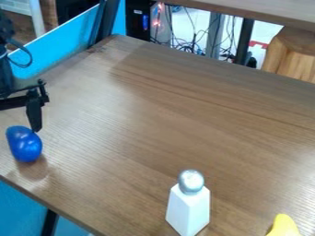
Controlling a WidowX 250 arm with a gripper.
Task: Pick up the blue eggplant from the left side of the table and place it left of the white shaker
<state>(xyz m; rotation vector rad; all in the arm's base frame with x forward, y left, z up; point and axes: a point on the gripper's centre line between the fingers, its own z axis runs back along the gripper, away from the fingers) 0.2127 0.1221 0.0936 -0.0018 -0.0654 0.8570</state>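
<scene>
The black gripper hangs at the left edge of the camera view, partly cut off by the frame. Just below it is a smooth, rounded blue object, its upper right side close to the gripper's lower tip. Whether the two touch, I cannot tell, but the gripper does not hold it. A dark reflection lies on the wood under the blue object. Toward the bottom, right of centre, a white tapered bottle with a round silver top stands upright. Part of a yellow object shows at the bottom right edge.
The brown wooden table has its near-left edge running diagonally below the blue object. A blue panel borders its upper left side. Behind the far edge are cables, a wooden stool and another tabletop.
</scene>
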